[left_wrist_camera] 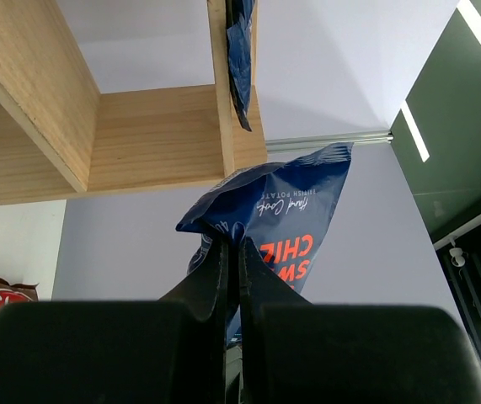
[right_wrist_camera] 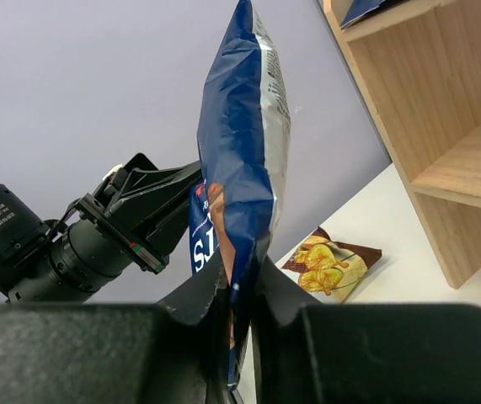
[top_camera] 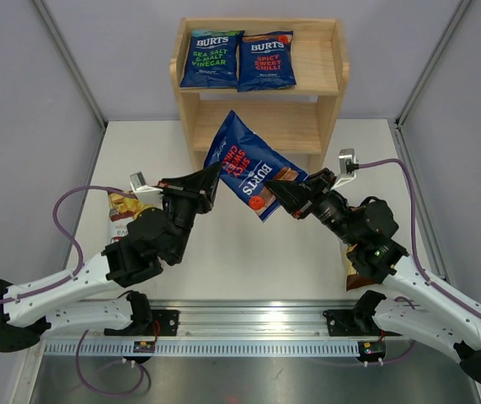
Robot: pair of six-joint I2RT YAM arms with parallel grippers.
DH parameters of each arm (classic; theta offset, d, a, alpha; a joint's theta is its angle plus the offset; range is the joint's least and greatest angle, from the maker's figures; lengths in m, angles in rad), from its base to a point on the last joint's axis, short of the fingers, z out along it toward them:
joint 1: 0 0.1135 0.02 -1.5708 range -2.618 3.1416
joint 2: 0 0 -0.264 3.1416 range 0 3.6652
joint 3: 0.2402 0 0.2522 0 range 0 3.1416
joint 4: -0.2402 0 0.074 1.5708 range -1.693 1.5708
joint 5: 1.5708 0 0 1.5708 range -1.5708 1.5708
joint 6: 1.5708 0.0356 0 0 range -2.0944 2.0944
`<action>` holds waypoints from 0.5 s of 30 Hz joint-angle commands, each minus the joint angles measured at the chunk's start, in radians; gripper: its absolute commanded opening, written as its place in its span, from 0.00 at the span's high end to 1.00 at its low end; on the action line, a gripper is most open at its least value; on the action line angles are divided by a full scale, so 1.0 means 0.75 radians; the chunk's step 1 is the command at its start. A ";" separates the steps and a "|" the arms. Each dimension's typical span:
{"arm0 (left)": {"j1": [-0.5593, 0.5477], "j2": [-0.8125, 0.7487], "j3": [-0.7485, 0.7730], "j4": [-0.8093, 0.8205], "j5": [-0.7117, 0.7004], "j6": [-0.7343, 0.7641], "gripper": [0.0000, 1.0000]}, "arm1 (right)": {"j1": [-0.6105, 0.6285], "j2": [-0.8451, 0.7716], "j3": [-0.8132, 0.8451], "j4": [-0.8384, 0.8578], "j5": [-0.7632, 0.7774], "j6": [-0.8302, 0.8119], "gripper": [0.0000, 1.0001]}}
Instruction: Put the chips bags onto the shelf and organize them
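Blue BURTS bag (top_camera: 253, 164) clamped by left jaws and right jaws, each pinching an edge.

shelf (top_camera: 316, 66) top rt side free

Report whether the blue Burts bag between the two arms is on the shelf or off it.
Off it: the Burts bag hangs tilted in front of the shelf, pinched by left pincer and right pincer.
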 commanded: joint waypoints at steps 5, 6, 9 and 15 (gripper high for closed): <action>-0.010 -0.041 0.019 0.042 -0.110 0.072 0.93 | 0.011 -0.001 0.044 0.044 0.026 0.007 0.87; -0.010 -0.047 0.025 0.034 -0.116 0.092 0.84 | 0.011 -0.015 0.042 0.024 0.034 0.003 0.87; -0.008 -0.082 0.058 -0.044 -0.175 0.180 0.32 | 0.013 -0.056 0.046 -0.050 0.099 0.009 0.89; -0.003 -0.211 0.060 -0.381 -0.347 0.307 0.01 | 0.011 -0.107 0.130 -0.283 0.246 0.029 0.96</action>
